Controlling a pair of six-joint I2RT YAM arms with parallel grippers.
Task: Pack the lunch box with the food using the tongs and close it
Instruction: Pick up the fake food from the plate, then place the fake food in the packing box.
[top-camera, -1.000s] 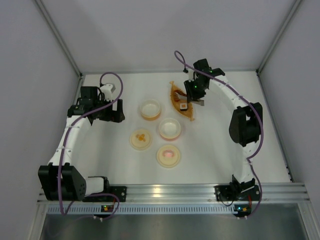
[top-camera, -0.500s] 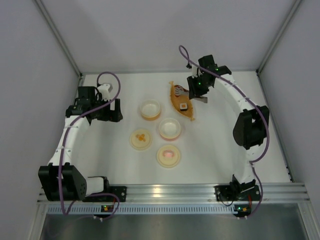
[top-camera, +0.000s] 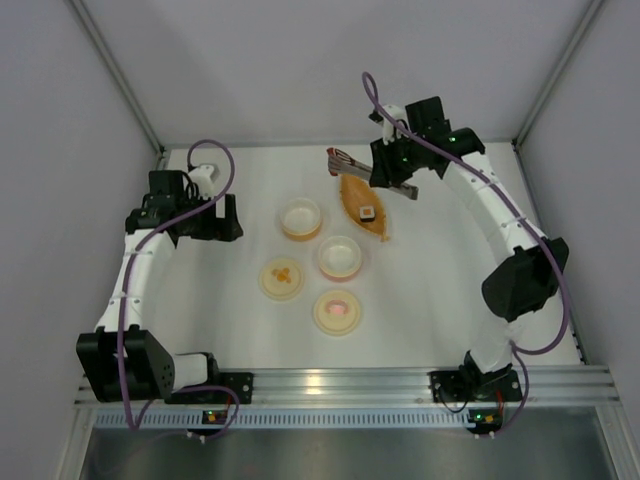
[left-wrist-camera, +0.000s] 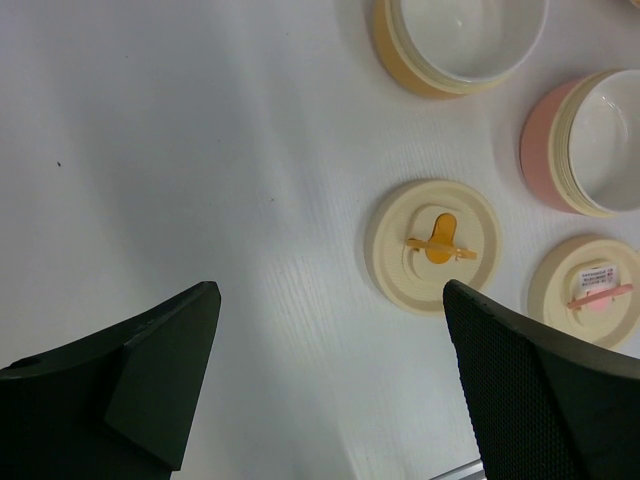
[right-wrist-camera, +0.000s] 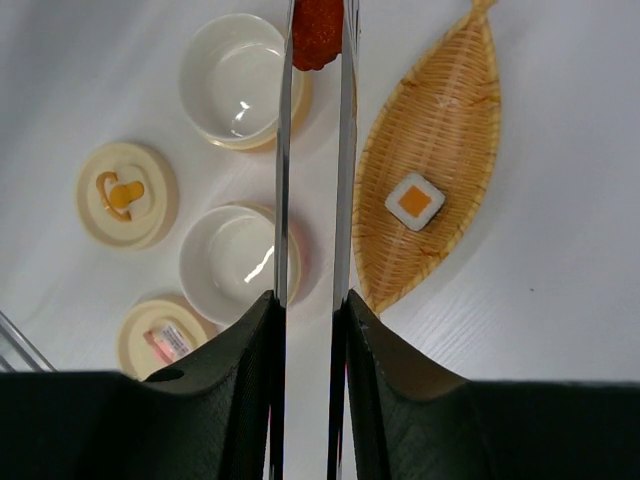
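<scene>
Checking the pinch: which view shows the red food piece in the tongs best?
Right wrist: the red piece sits pinched between the tips of the tongs, close up. Top external gives only a tiny dark speck there. Left wrist misses it.

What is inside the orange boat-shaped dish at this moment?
Only the white sushi roll lies in the boat-shaped dish. The reddish piece is pinched in the tongs held by the right hand. From above, the tongs cover the dish's far tip.

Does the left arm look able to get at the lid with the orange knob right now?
Probably yes: the left tool is open and empty, and the lid with the orange knob lies uncovered nearby, nothing between them.
</scene>
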